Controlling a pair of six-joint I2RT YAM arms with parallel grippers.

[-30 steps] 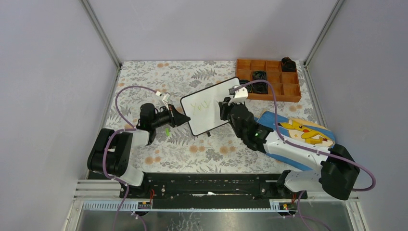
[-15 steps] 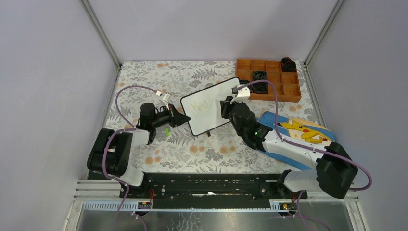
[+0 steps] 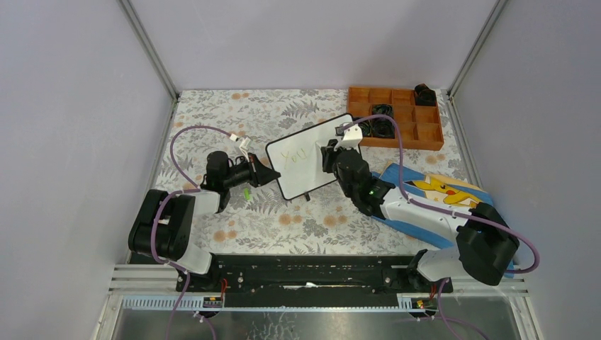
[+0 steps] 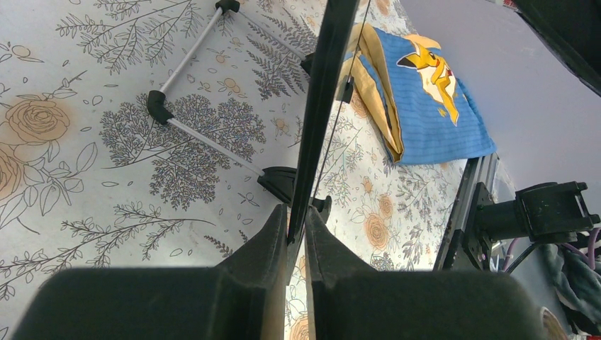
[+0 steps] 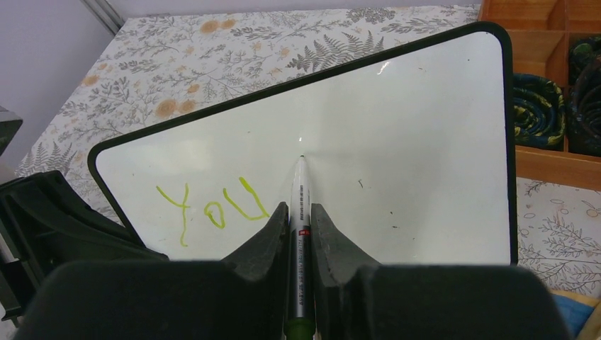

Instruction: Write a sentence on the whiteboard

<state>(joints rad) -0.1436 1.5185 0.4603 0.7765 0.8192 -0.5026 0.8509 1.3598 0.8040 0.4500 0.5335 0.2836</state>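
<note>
Entry: writing in progress, first word down.

Left gripper (image 4: 296,221) is clenched on the black frame of the whiteboard (image 5: 404,134), at the board's near edge. In the left wrist view the board rises edge-on straight out from between its fingers. Judgement: this grip props the board tilted and braces it against the pen's push, since its small feet alone would likely let it slide on the desk (image 3: 212,120).

Right gripper (image 5: 300,210) is grasping a marker (image 5: 300,190), barrel along the line of the fingers and tip pointing forward. The tip appears to meet the white surface, but contact is not certain.

The board lies directly ahead of the right gripper, face towards it. The sentence (image 5: 212,207) so far reads "You" in green. It sits left of the marker tip and a little nearer, just beside the gripper's left finger. Blank board lies ahead and to the right of the tip. Judgement: that is where the next word goes.
</note>
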